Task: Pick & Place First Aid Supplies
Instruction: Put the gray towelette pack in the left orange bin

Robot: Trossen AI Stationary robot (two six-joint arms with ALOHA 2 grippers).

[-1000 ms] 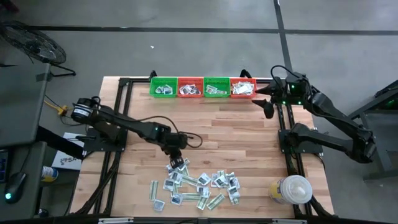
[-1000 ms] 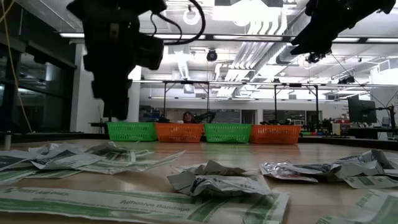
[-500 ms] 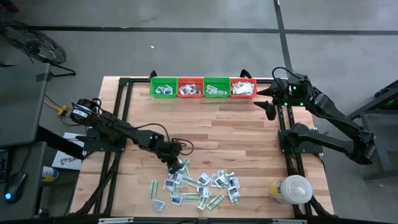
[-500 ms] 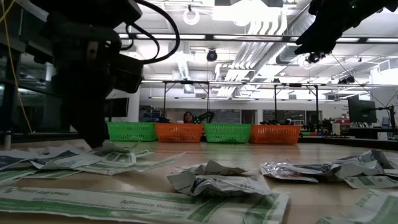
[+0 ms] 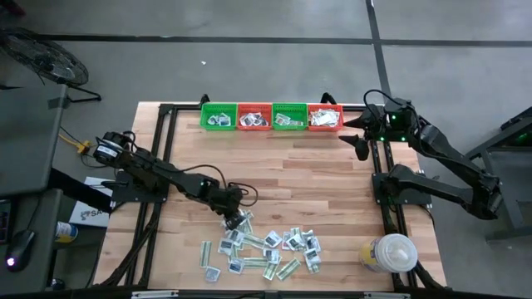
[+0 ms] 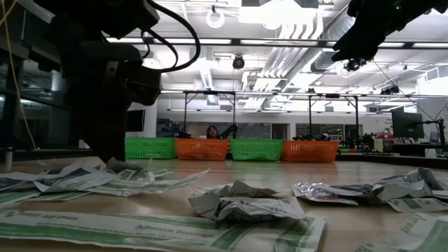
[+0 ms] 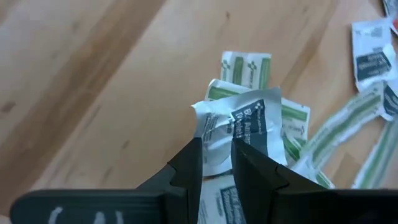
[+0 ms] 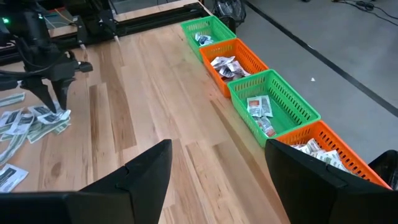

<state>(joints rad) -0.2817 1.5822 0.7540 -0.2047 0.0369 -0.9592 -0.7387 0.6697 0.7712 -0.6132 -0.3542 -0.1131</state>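
The first aid supplies [image 5: 268, 249] lie scattered in a pile on the near middle of the table, white/grey squares and pale-green strips. My left gripper [image 5: 236, 221] [image 7: 216, 148] stands at the pile's far-left corner, pointing down, part open over a white/grey packet [image 7: 244, 121] with dark print. In the low view the left gripper [image 6: 110, 157] reaches the tabletop at the pile's edge. My right gripper [image 5: 359, 144] [image 8: 217, 180] hovers open, high over the table's far right, beside the baskets. My left gripper holds its two fingers apart at the white/grey packet, not yet pinching it, coming from above and pointing down. The packet sticks out beyond the fingertips and lies over pale-green strips [image 7: 246, 66].
Several baskets stand in a row at the far edge: green [image 5: 218, 116], orange [image 5: 253, 117], green [image 5: 289, 116], orange [image 5: 324, 117], each holding packets. A big white round lidded container [image 5: 392, 252] sits at the near right. Bare wood lies between pile and baskets.
My left gripper has moved down over the far-left corner of the pile. In the last half second it has kept nearly still. The right arm has not moved.
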